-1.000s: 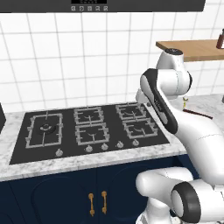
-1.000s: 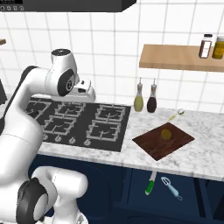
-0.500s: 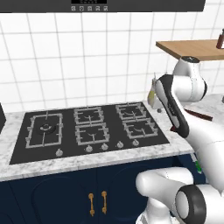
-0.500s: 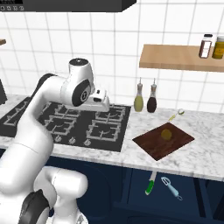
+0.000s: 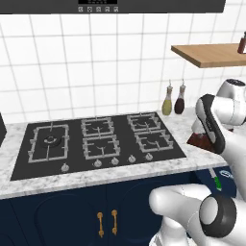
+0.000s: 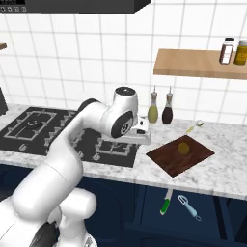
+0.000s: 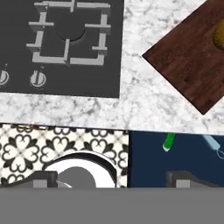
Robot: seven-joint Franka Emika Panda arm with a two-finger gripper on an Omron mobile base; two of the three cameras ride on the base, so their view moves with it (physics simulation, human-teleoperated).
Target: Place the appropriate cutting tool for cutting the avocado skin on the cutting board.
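The dark reddish-brown cutting board [image 6: 169, 160] [image 7: 188, 65] lies on the marble counter right of the stove, and the small yellowish avocado [image 6: 183, 147] [image 7: 219, 37] rests on it. Below the counter, an open drawer [image 6: 212, 214] holds a green-handled tool with a pale blade [image 6: 166, 203] [image 7: 168, 142] and a light-blue tool [image 6: 189, 208] [image 7: 212, 142]. My gripper [image 6: 140, 137] [image 7: 113, 180] hangs over the counter's front edge between stove and board. It is open, with nothing between its fingers. In the left base view the board [image 5: 199, 141] shows as a sliver behind my arm.
The black gas stove [image 6: 53, 132] [image 5: 96, 141] lies left of the gripper. Two bottles [image 6: 160, 112] [image 5: 173, 102] stand by the tiled wall. A small pale utensil [image 6: 195, 127] lies behind the board. A wooden shelf [image 6: 193, 63] with jars [image 6: 234, 51] hangs above.
My arm has swung right, from over the stove to the counter's edge beside the cutting board. The board, avocado and drawer tools have not moved.
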